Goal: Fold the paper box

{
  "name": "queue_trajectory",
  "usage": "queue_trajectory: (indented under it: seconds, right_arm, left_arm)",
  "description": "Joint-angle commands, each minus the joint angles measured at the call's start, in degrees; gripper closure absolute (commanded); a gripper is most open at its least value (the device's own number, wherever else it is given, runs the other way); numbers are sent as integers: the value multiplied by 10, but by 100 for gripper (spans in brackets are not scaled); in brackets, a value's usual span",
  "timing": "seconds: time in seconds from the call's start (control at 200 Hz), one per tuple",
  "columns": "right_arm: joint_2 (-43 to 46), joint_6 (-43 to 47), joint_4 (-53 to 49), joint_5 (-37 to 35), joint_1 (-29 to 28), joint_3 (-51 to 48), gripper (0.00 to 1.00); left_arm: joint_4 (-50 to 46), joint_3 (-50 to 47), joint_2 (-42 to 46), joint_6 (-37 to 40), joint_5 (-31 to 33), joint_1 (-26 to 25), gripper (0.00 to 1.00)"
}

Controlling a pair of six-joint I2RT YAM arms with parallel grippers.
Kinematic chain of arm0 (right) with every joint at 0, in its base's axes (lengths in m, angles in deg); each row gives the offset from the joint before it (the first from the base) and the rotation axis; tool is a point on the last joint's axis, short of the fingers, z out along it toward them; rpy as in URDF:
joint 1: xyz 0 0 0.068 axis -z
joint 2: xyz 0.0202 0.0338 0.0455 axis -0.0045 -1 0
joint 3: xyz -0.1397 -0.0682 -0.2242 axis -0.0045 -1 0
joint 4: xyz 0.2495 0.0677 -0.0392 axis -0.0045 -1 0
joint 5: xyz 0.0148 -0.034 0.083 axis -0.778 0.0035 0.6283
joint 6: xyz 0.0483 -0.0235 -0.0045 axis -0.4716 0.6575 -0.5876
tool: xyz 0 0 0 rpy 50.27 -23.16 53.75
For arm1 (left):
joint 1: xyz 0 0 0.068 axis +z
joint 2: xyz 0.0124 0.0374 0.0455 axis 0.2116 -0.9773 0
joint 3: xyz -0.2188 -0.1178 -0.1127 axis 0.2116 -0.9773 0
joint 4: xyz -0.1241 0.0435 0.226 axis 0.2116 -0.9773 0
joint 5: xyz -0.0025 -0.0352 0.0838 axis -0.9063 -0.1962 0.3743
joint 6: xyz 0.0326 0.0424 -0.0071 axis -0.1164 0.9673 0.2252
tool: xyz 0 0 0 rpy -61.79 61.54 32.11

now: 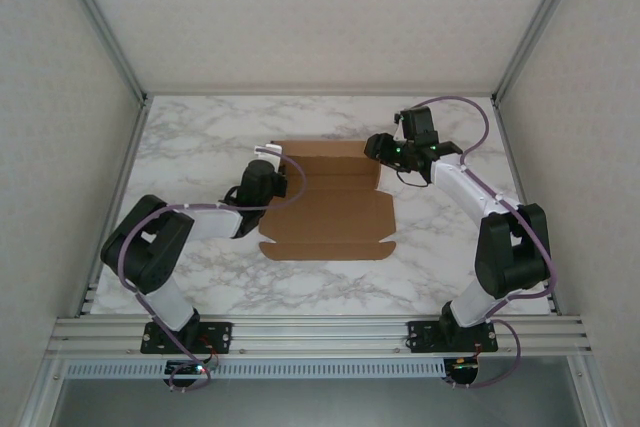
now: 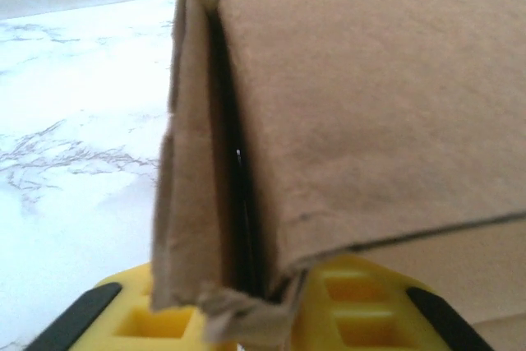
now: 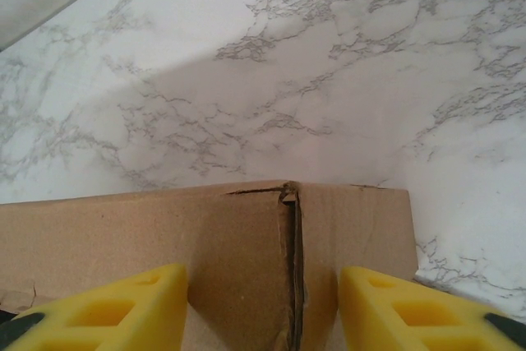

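**Left gripper pinched on the far-left corner, right gripper spread at the far-right one**

Left gripper (image 1: 267,169) sits at the far-left corner of the paper box (image 1: 325,212). In its wrist view a doubled-over cardboard wall stands edge-on between the yellow fingers (image 2: 362,306), which press in on it from both sides. As far as that view shows, this is a pinch on the folded wall. Right gripper (image 1: 384,150) is at the opposite far corner. Its own fingers (image 3: 123,310) stand apart on either side of a vertical corner seam. The cardboard face runs wider than the gap between them, so nothing is clamped. Whether the tips touch the cardboard I cannot tell.

From each gripper the box lies inward, toward the middle of the table, and back toward the arm bases. Its crease lines run left to right, so the far wall's long axis spans from one gripper to the other. Each arm is nearest its own end of that wall. The near edge, with its tabs, lies flat and well apart from both grippers. By my reading the coming move turns on the far wall: both ends should travel together along the same crease, or the sheet may twist.

Underneath is a white marble-patterned table (image 1: 200,137). It looks smooth, so the sheet would likely slide if pushed from one side alone. Pale walls (image 1: 60,97) close in on the left, right and far sides, and the table reaches past the box on every side.
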Motion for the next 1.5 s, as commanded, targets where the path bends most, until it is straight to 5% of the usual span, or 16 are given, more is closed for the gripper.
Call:
queue_trajectory:
  seconds: [0.0,0.345,0.916,1.197,1.497]
  right_arm:
    - [12,-36,-12,21,-7,-30,50]
    - [34,-127,15,17,-39,-59,49]
    - [28,-176,-55,-41,-69,-14,49]
    - [20,-158,-75,-61,-68,2,44]
    - [27,-85,-73,-42,-45,22,38]
  left_arm:
    - [20,15,-18,-2,62,-7,85]
    - [10,49,-60,-18,144,-24,100]
    - [-59,98,-90,-73,271,-44,100]
    - [-71,100,-95,-95,225,-45,100]
    - [-16,45,-52,-79,150,-28,61]
